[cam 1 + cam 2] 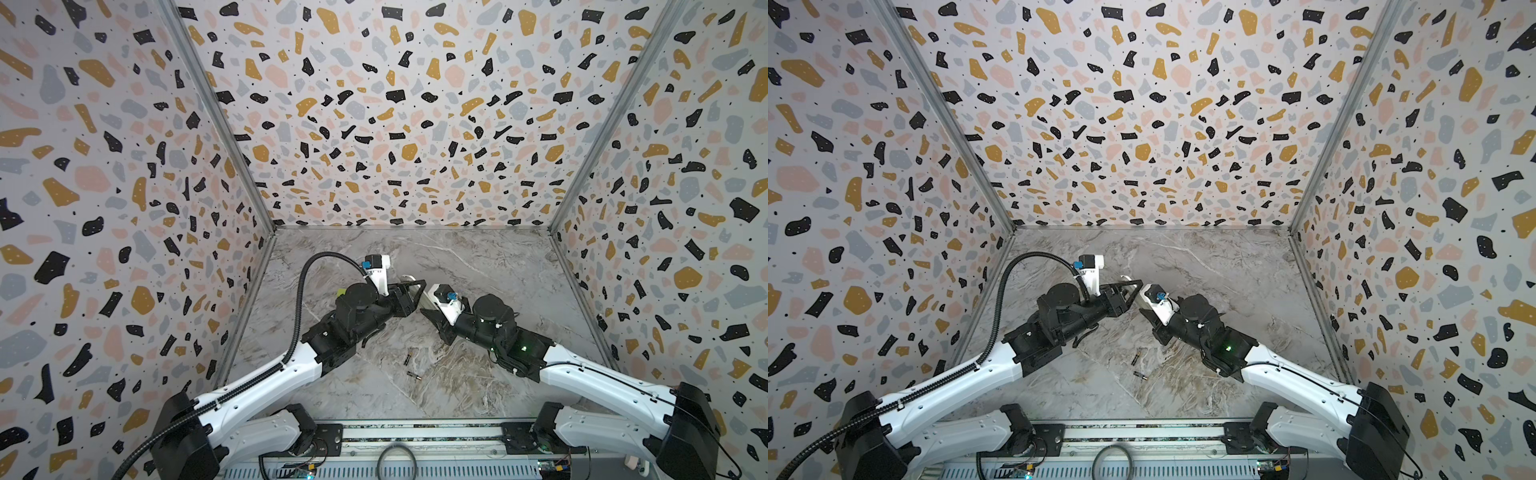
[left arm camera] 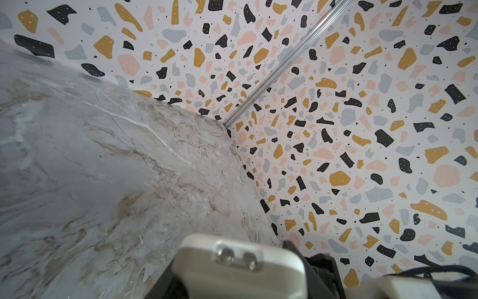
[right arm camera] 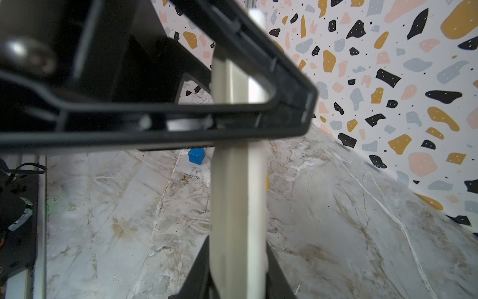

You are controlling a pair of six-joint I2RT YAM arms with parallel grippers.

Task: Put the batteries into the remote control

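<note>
Two batteries (image 1: 408,357) lie loose on the marble table (image 1: 498,270) in both top views. They are just beside each other, toward the front, and well apart from both grippers, so neither is loaded yet. Further back, both arms reach to the middle and meet tip to tip. The left gripper (image 1: 415,293) and right gripper (image 1: 430,311) bracket the remote control (image 1: 408,277). Only pale slivers of the remote show past the black fingers.

The left wrist view shows the rounded end of the remote (image 2: 238,261), with two small clear bulbs, projecting from between the black jaws. The left gripper stands partly closed and has hold of the body. This grip probably serves to carry the remote clear of the table and keep it steady.

The right wrist view shows the remote (image 3: 238,194) edge-on as a pale strip running up the frame. One finger of the left gripper crosses it about midway. At the near end, the right gripper's fingers (image 3: 199,269) lie one against each side of the strip, with the jaws narrow, so this gripper also appears to have hold. A blue cube (image 3: 196,155) sits on the table behind and plays no part.

Gripping at two separate points suggests either bracing for work on the battery cover or a handover. The cover itself cannot be seen.
</note>
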